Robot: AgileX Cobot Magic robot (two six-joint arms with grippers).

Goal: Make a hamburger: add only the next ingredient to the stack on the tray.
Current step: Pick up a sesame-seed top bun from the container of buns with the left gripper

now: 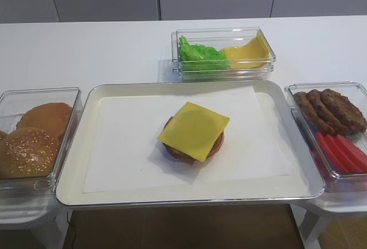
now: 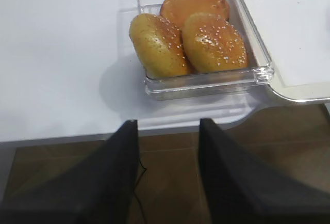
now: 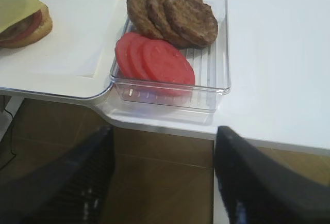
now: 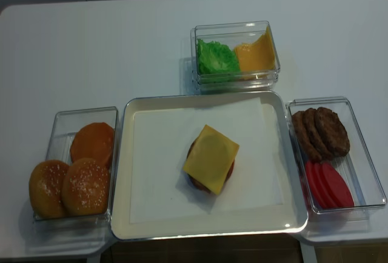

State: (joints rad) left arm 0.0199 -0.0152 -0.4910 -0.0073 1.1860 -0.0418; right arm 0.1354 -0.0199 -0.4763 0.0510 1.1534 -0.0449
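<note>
Far left there's a clear plastic box (image 4: 57, 126) holding two domed golden-brown sesame-seeded bun tops (image 4: 86, 186) side by side at the near end, with a smooth seedless bun (image 4: 93, 143) behind them. One seeded bun leans up against the box's left wall. The left gripper (image 2: 168, 172) hangs off the table edge just short of that box, its dark fingers (image 2: 111, 177) spread apart with nothing between them.

In the middle sits the big cream-white tray (image 4: 121, 172) with its paper liner, and on it the stack (image 4: 210, 158): a brown base with a square yellow cheese slice on top, corners overhanging. Behind the tray is another clear box (image 4: 273, 48) with green lettuce and more cheese.

On the right, a clear box of patties and red tomato slices (image 4: 362, 148). The right gripper (image 3: 164, 177) hovers before it, jaws apart and empty too.
</note>
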